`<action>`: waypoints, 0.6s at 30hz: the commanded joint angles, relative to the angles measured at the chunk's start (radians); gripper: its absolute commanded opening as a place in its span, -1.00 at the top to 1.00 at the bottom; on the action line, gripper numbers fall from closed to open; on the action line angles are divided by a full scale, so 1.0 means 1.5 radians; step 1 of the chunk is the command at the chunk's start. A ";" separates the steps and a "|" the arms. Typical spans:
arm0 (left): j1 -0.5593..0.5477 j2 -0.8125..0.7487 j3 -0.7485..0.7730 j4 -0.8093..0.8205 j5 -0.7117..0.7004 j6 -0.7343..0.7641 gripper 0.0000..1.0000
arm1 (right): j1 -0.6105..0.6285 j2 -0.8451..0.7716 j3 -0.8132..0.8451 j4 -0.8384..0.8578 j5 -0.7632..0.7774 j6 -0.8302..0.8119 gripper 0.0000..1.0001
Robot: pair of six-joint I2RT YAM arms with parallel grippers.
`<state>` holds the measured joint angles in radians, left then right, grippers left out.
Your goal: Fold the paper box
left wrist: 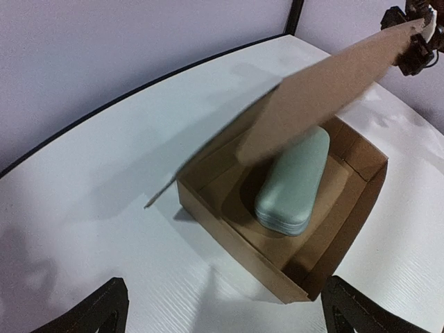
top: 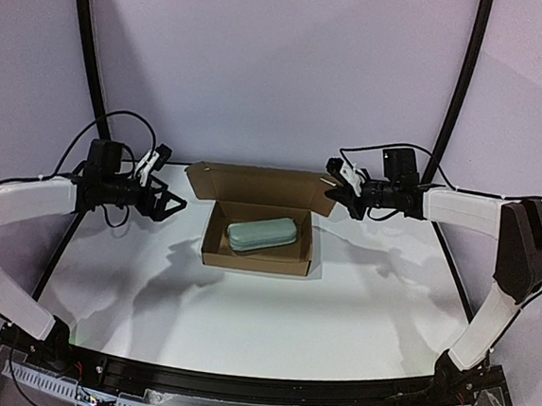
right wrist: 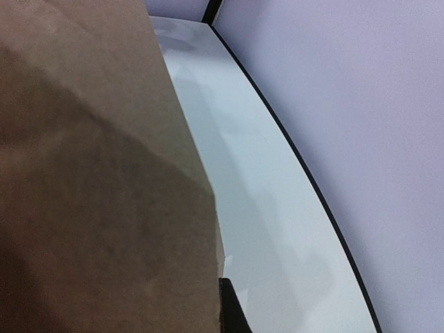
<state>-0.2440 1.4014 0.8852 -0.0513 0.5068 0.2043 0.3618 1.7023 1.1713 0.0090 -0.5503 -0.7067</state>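
Observation:
The brown paper box [top: 257,256] stands open mid-table with its lid [top: 258,185] raised at the back. A pale grey-green case [top: 262,234] lies inside. My right gripper [top: 336,192] is shut on the lid's right end and holds it up. In the right wrist view the cardboard [right wrist: 97,180] fills the left side, with one dark finger [right wrist: 232,312] beside it. My left gripper [top: 168,204] is open and empty, just left of the box. In the left wrist view its fingers [left wrist: 104,312] stand wide apart before the box [left wrist: 229,229], the lid [left wrist: 326,97] and the case [left wrist: 295,180].
The white table [top: 241,324] ends in a black curved rim [right wrist: 312,187] at the back, against a lavender wall. Black cables hang behind both arms. The arm bases sit at the near edge.

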 commanded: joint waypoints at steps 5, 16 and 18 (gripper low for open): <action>0.036 0.134 0.147 -0.011 0.194 0.118 -0.95 | -0.017 0.034 0.076 -0.112 -0.065 -0.041 1.00; 0.037 0.263 0.307 -0.094 0.233 0.076 -0.26 | -0.019 0.072 0.153 -0.171 -0.063 -0.042 1.00; 0.037 0.263 0.307 -0.086 0.235 0.063 -0.10 | -0.019 0.073 0.153 -0.170 -0.061 -0.040 1.00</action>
<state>-0.1925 1.8046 1.3224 -0.1635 0.8234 0.3393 0.3378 1.7901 1.3739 -0.2127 -0.6178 -0.7666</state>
